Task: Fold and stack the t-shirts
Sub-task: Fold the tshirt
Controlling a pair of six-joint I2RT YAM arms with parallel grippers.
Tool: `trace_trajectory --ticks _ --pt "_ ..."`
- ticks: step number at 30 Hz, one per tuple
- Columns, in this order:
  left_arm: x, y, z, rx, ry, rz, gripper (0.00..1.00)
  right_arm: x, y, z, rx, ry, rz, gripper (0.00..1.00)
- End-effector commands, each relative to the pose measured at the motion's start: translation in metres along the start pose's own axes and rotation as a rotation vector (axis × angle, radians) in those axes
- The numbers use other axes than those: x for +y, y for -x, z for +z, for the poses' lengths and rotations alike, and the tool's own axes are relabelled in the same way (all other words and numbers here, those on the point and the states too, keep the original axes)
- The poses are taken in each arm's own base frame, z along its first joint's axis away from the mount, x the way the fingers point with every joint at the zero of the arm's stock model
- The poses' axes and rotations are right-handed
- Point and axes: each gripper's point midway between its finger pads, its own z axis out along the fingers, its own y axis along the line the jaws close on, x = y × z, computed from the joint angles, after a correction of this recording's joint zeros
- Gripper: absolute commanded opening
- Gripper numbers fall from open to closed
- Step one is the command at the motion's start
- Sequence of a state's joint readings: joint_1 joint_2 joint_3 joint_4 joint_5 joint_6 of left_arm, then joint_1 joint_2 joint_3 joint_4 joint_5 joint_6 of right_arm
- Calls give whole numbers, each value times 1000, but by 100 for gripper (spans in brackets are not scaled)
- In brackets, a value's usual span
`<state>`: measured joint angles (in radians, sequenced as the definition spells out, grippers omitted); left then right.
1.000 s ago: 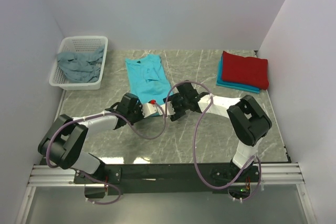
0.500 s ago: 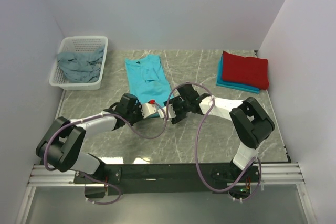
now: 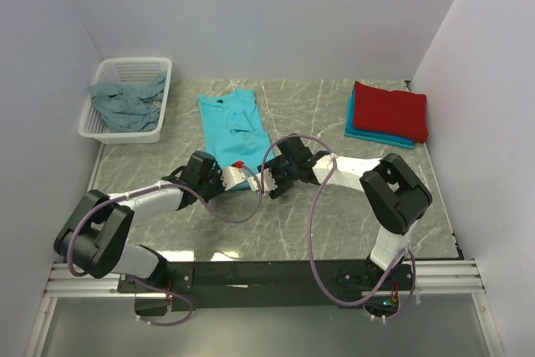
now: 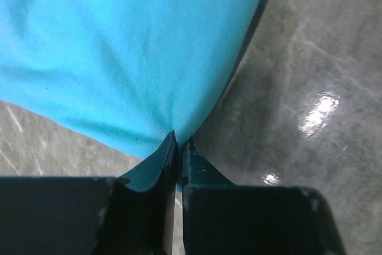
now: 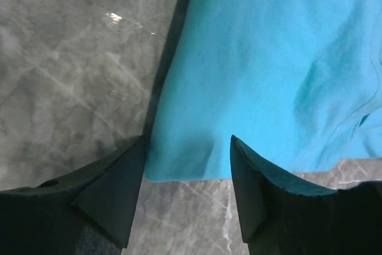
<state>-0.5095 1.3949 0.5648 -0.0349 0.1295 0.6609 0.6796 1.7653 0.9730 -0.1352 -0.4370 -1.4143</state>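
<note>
A bright turquoise t-shirt (image 3: 233, 123) lies folded lengthwise on the marble table, neck end away from me. My left gripper (image 3: 242, 175) is at its near hem. In the left wrist view the left gripper (image 4: 178, 140) is shut on the edge of the turquoise cloth (image 4: 131, 52). My right gripper (image 3: 266, 180) is beside it. In the right wrist view the right gripper (image 5: 188, 147) is open, with its fingers on either side of the shirt's near corner (image 5: 262, 70). A folded red shirt (image 3: 389, 109) lies on a folded turquoise-blue one (image 3: 364, 134) at the back right.
A white perforated basket (image 3: 164, 81) at the back left holds a crumpled grey-blue shirt (image 3: 125, 103). White walls close in the table on three sides. The two arms' cables (image 3: 313, 206) loop over the table in front.
Both grippers have shifted slightly to the left at the shirt's near hem. The shirt's near edge has come a little towards the arms.
</note>
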Motion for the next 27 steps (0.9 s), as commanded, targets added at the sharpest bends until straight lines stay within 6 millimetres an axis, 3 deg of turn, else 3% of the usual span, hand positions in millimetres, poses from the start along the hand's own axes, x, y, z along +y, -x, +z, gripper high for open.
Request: trace_trajectory --ticks 1,8,12,15,20,23,24,27 --pt "-5 28 -3 -110 -36 10 6 -5 -25 7 142 -16 -6 63" --pt "-8 31 -7 -132 -47 9 5 -4 -32 10 178 -15 -11 43" --pt "-9 35 -9 -151 -53 9 5 -1 -28 10 163 -5 -20 14" --pt "-10 38 -12 -169 -55 8 4 3 -26 8 152 1 -30 6" --pt "-12 39 -13 -178 -72 7 2 6 -21 4 134 13 -31 6" --pt "-12 40 -13 -182 -74 5 2 10 -19 3 129 30 -26 22" --pt "-13 40 -13 -181 -76 4 3 12 -19 3 130 46 -25 33" --pt "-13 41 -14 -186 -72 5 3 16 -17 1 130 69 -32 43"
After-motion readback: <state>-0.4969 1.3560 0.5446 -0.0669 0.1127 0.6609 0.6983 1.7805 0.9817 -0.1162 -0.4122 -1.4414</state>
